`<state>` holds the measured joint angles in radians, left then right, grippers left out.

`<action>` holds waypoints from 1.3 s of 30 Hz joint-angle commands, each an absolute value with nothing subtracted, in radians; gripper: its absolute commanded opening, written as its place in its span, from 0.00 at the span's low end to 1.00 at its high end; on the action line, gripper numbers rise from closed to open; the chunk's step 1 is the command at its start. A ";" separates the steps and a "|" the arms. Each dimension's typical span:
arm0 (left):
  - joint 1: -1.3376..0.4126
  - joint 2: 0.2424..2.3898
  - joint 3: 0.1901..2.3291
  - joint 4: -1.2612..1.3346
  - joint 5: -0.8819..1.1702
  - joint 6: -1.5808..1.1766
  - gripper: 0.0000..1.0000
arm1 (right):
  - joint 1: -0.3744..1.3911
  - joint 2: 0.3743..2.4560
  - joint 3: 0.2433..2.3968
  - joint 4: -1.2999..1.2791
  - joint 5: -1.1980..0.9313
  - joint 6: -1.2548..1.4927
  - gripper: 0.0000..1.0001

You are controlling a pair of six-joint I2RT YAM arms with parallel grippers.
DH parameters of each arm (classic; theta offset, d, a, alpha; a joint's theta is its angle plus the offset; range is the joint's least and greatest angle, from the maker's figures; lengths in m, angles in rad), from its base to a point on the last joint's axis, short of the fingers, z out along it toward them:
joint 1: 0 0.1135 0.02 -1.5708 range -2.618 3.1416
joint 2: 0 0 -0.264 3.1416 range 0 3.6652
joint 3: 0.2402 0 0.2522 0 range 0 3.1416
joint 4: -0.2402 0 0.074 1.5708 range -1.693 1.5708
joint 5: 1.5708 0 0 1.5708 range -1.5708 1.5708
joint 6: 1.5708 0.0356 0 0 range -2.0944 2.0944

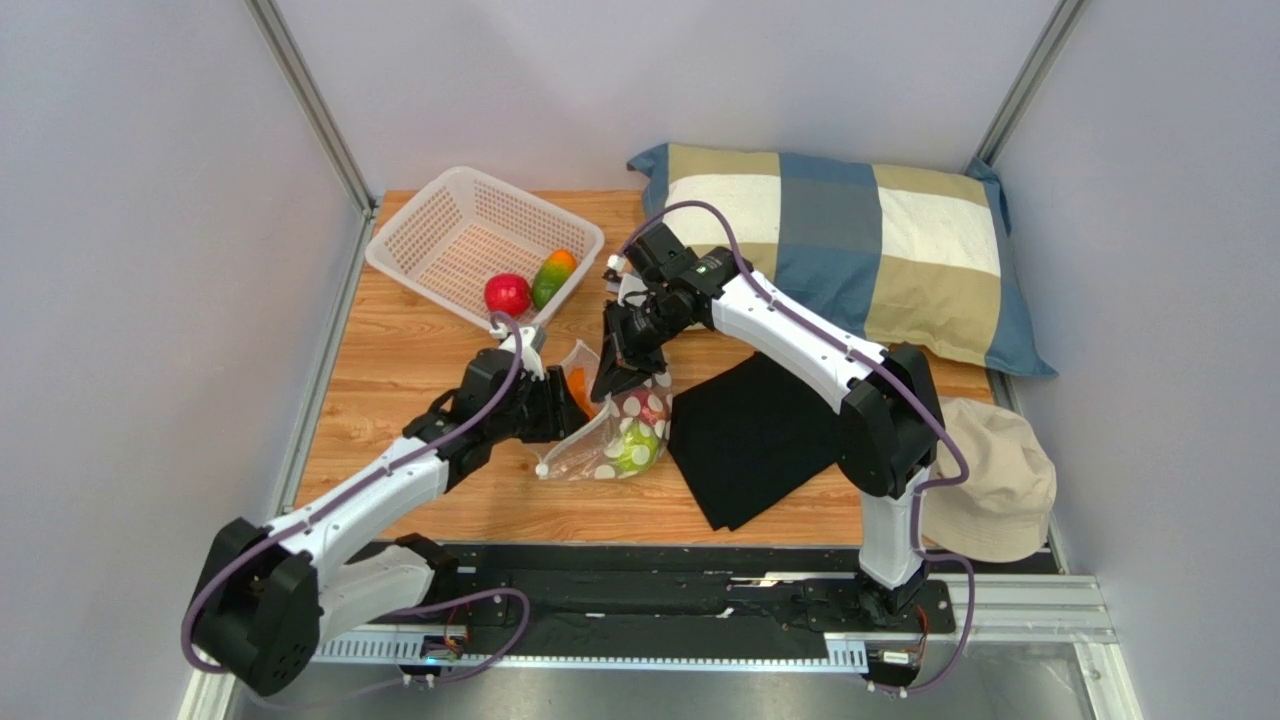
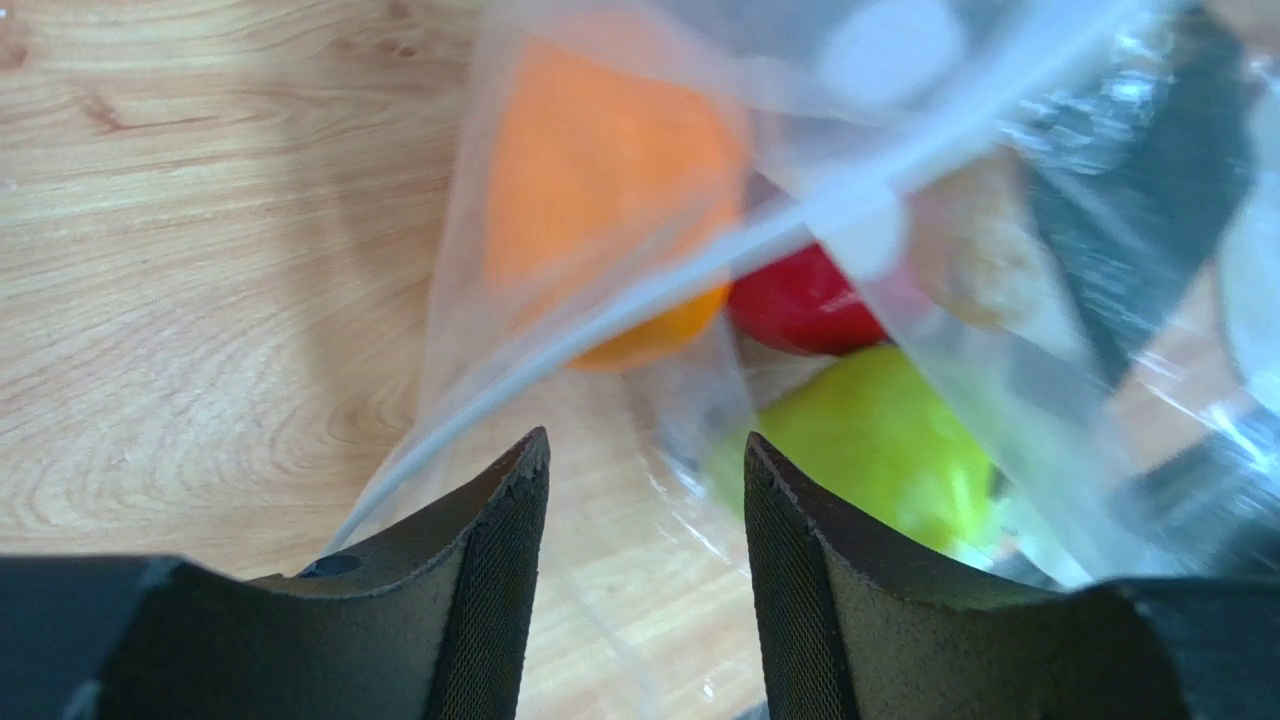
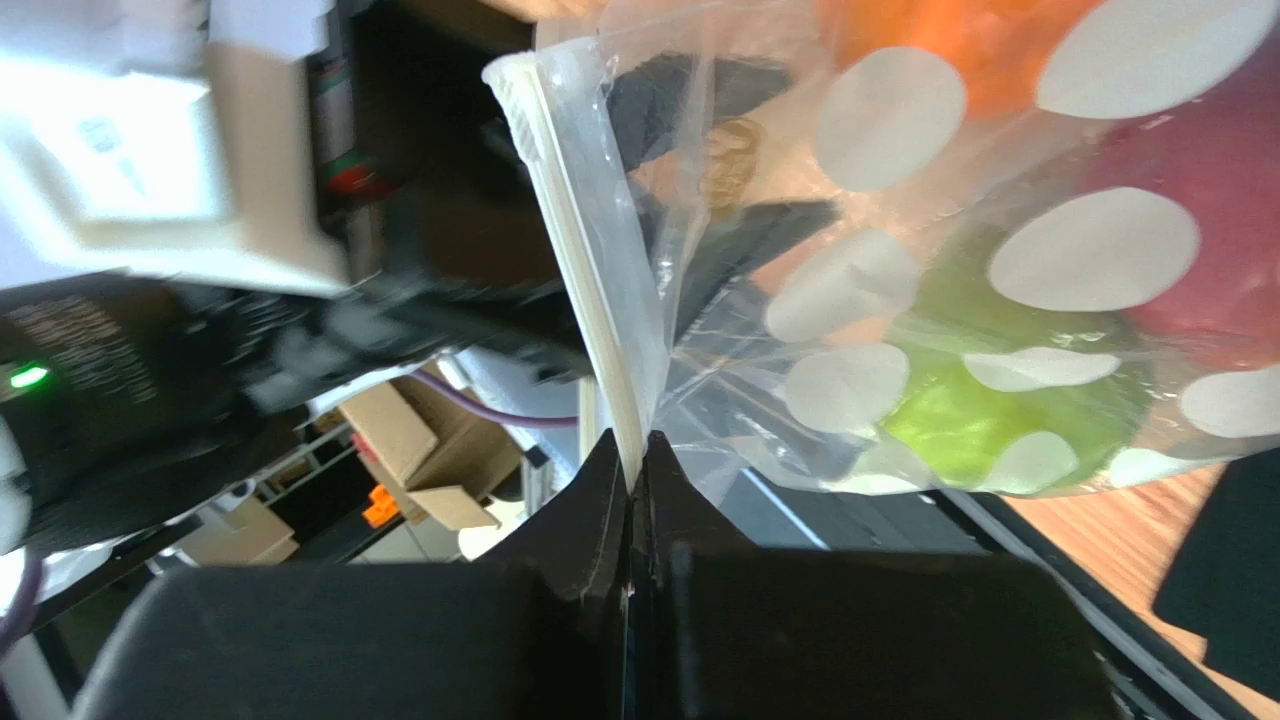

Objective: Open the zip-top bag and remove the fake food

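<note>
1 zip-top bag (image 1: pixel 619 438) sits on the wooden table (image 1: pixel 383 375) beside 1 black cloth (image 1: pixel 751 435). It holds 3 pieces of fake food: 1 orange fruit (image 2: pixel 601 165), 1 red fruit (image 2: pixel 804 300) and 1 green fruit (image 2: pixel 879 450). 2 more, 1 red ball (image 1: pixel 507 294) and 1 orange-green piece (image 1: pixel 553 278), lie in the white basket (image 1: pixel 428 225). The right wrist view shows the right gripper (image 3: pixel 634 480) clenched on the bag's zip strip, and the left wrist view shows the left gripper (image 2: pixel 643 450) released, jaws apart at the bag's edge.

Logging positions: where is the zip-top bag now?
In the top view the zip-top bag is mid-table, between the left gripper and the black cloth, its rim pinched by the right gripper.
</note>
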<state>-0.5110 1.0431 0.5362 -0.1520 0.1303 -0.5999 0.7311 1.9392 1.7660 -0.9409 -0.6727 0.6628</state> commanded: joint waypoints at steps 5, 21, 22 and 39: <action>-0.512 0.981 0.517 -0.038 0.002 -0.595 0.56 | 0.811 1.905 1.801 -0.785 -0.816 0.851 0.00; -0.511 0.937 0.428 -0.092 -0.009 -0.541 0.93 | 0.821 1.968 1.809 -0.746 -0.822 0.899 0.00; -0.511 0.955 0.437 -0.094 -0.008 -0.543 0.93 | 0.816 1.971 1.807 -0.744 -0.821 0.897 0.00; -0.508 1.031 0.543 -0.237 0.055 -0.589 0.10 | 0.762 1.962 1.784 -0.851 -0.688 0.766 0.00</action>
